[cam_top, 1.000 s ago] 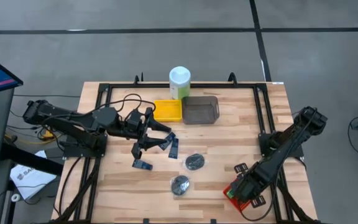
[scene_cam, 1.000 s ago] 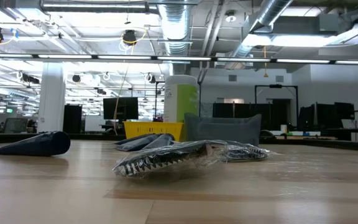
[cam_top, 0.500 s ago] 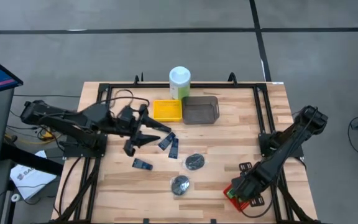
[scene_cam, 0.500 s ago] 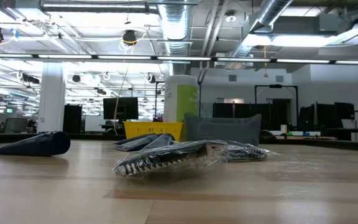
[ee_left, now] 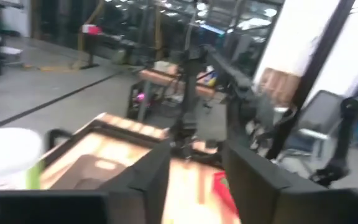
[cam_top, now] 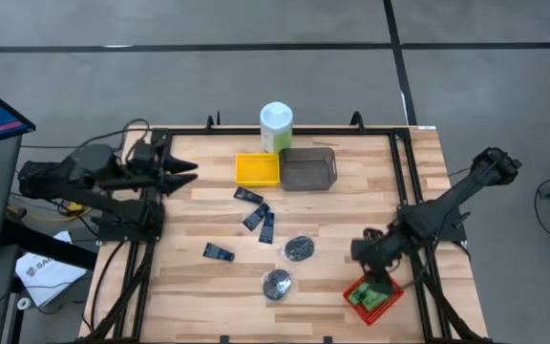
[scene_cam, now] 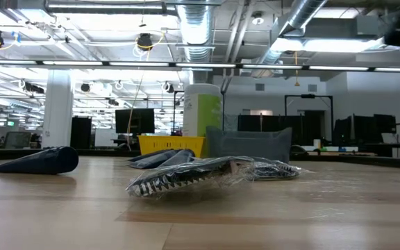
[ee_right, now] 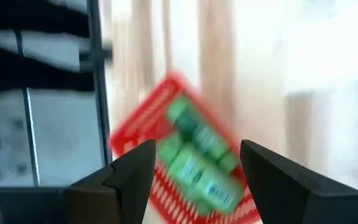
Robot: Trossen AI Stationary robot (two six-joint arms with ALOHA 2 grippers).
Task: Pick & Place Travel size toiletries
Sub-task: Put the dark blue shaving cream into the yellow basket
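Overhead, four dark blue tubes (cam_top: pixel 254 216) and two discs (cam_top: pixel 299 248) were scattered mid-table (cam_top: pixel 351 210); green bottles (ee_right: pixel 194 155) lay in the red tray (cam_top: pixel 370 294). Both left gripper (cam_top: pixel 187 170) and right gripper (ee_right: pixel 194 167) were held open, empty. Ceiling ducts (scene_cam: pixel 200 31) were seen beyond.

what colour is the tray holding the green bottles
Red tray, holding bright green bottles; clearest in the right wrist view.

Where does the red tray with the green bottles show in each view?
High view: red tray near the table's front right corner, just below the right hand.
Low view: not in it.
Left wrist view: a blurred red patch far across the table.
Right wrist view: centre, bottles inside.
Shared landmark: the wooden table.
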